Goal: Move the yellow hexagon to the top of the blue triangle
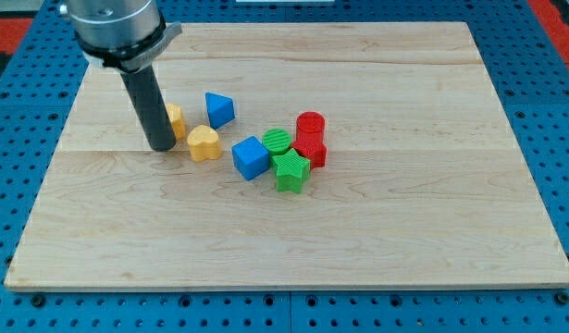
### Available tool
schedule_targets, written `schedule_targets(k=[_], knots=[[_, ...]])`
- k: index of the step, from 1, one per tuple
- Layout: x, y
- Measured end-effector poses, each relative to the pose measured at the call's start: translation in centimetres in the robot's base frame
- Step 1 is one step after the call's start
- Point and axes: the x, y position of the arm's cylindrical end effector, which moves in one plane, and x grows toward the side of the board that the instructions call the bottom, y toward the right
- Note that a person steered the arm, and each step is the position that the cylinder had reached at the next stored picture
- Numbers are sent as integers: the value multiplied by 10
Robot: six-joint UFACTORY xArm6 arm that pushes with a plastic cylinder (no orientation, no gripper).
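Observation:
The yellow hexagon [176,119] lies on the wooden board, partly hidden behind my rod. My tip [161,146] rests on the board just left of and slightly below the hexagon, touching or nearly touching it. The blue triangle [218,109] sits a short way to the hexagon's right, apart from it. A yellow heart [204,142] lies below and between them, to the right of my tip.
A blue cube [251,157], a green cylinder [278,141], a green star [290,171], a red cylinder [310,124] and a red block [311,149] cluster near the board's middle. The wooden board [404,213] lies on a blue perforated table.

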Motion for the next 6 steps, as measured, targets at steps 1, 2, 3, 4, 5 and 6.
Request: schedule_targets(k=[1,2,3,4,5,6], knots=[[-37,-1],[-68,-1],[-65,-28],[-72,-64],[-102,-57],[-116,-31]])
